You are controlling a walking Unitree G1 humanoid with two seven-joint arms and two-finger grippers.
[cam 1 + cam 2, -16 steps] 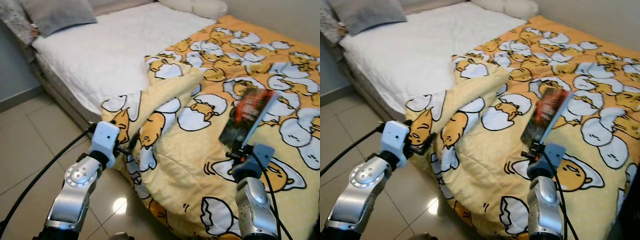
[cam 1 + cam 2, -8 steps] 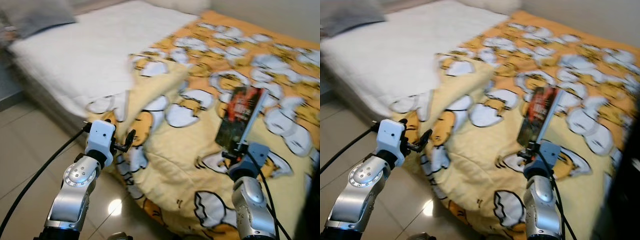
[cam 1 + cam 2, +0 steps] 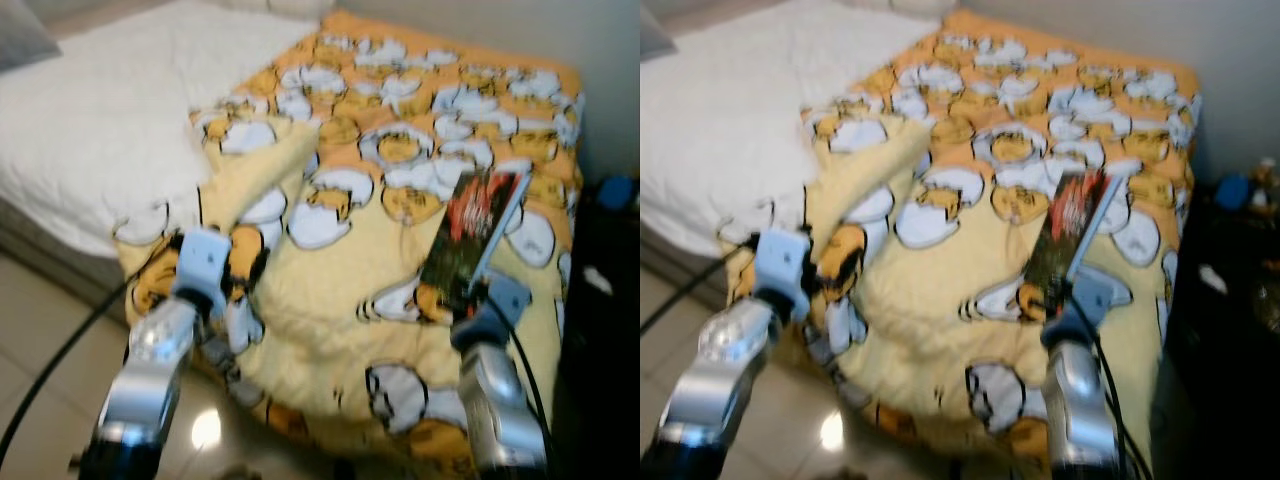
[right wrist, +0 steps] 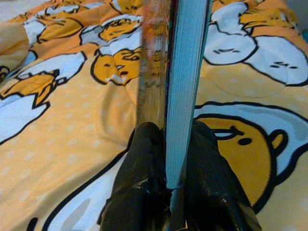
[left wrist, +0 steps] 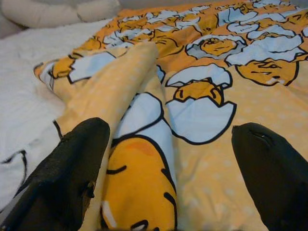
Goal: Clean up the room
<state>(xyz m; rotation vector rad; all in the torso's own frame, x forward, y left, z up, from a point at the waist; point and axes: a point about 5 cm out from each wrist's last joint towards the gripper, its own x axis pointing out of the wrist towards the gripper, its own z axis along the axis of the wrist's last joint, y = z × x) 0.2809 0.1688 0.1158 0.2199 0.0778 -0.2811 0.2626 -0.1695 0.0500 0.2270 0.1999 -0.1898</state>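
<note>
The bed (image 3: 70, 150) carried a yellow blanket (image 3: 400, 180) printed with cartoon eggs, spread over its right half and spilling over the near edge toward the tiled floor (image 3: 40, 340); the other half showed bare white mattress. One fold of the blanket (image 5: 120, 82) was turned back in a ridge, showing its pale dotted underside. The right tool (image 4: 168, 144) was clenched on a book (image 3: 470, 240) with a dark red cover, its two black fingers (image 4: 144, 168) pressed against the front and back covers with the pale page edges between them, so the book stood nearly upright above the blanket, tilted slightly away from the robot. The left tool (image 5: 168, 163) was released, its fingers (image 5: 77, 168) spread wide apart just over the folded ridge at the blanket's near edge, with cloth between them but not gripped. To the right of the bed lay a dark area with a small blue thing (image 3: 612, 190), too blurred to identify.
</note>
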